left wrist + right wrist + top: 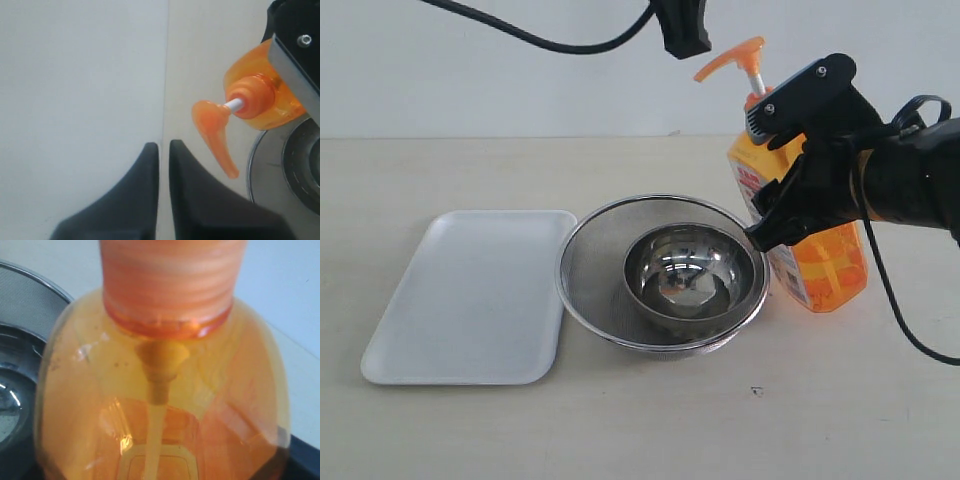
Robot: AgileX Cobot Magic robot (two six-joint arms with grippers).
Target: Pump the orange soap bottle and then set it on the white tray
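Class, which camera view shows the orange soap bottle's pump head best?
Left wrist view: the pump head shows whole, from above. Exterior view: side-on, smaller. Right wrist view: only the collar and shoulders of the bottle.

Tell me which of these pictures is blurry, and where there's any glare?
Right wrist view: the orange soap bottle fills the frame, too close and soft. Left wrist view: the left claw is a dark, blurred shape near the lens. Exterior view: sharp and evenly lit, faint shadows, with bright reflections in the steel bowl.

The beige bench point(650, 430) carries the white tray point(470, 295), the steel mesh strainer point(595, 260) just beside it, and the orange soap bottle point(830, 270).
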